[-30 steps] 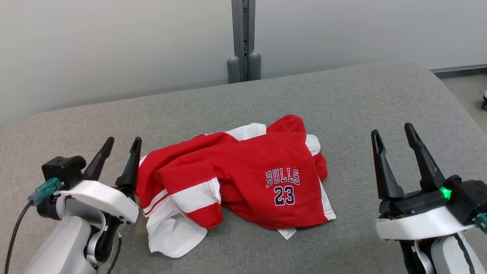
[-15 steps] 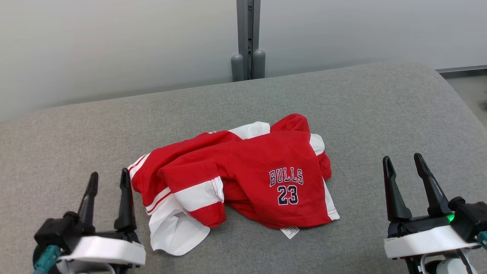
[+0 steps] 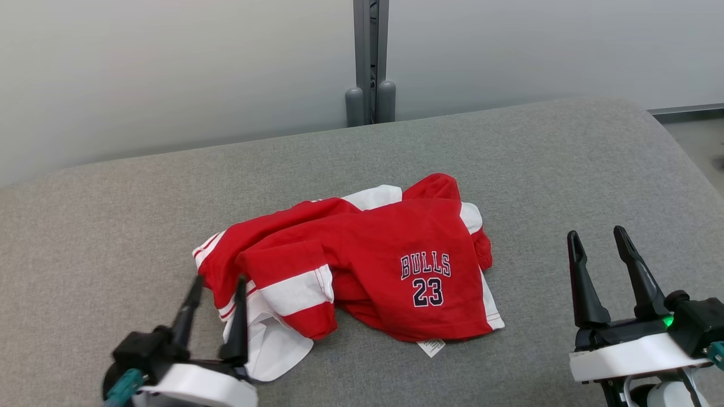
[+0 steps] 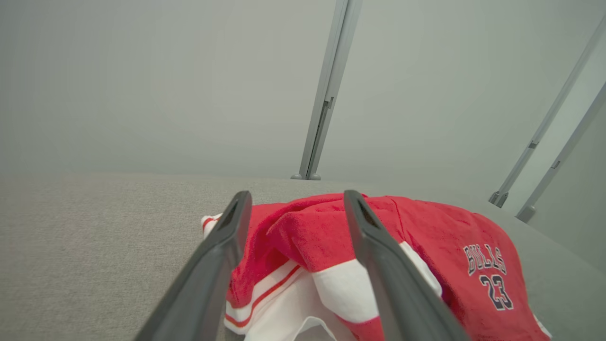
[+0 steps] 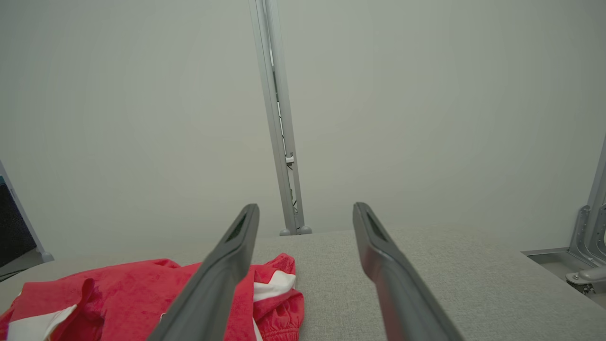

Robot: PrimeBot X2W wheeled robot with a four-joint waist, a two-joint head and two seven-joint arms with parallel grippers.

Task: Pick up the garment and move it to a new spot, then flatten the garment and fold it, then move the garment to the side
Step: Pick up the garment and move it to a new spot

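The garment (image 3: 362, 254) is a red and white piece with "BULLS 23" printed on it, lying crumpled in the middle of the grey padded surface (image 3: 509, 158). My left gripper (image 3: 219, 280) is open at the lower left, its fingertips over the garment's near-left white and red edge. In the left wrist view the garment (image 4: 312, 237) shows between and beyond the spread fingers (image 4: 222, 251) of the left gripper (image 4: 294, 196). My right gripper (image 3: 597, 234) stands open to the garment's right, well apart from it. The right wrist view has the garment (image 5: 118, 293) at lower left, beside the right gripper (image 5: 306, 207).
A grey post (image 3: 370, 62) with two rounded feet stands behind the surface against a pale wall. The surface's right edge curves down toward the floor (image 3: 698, 141). Bare grey padding lies all around the garment.
My left gripper shifted right until its fingertips came over the garment's left edge. The right gripper moved down and nearer, then stayed. The camera shifted slightly.
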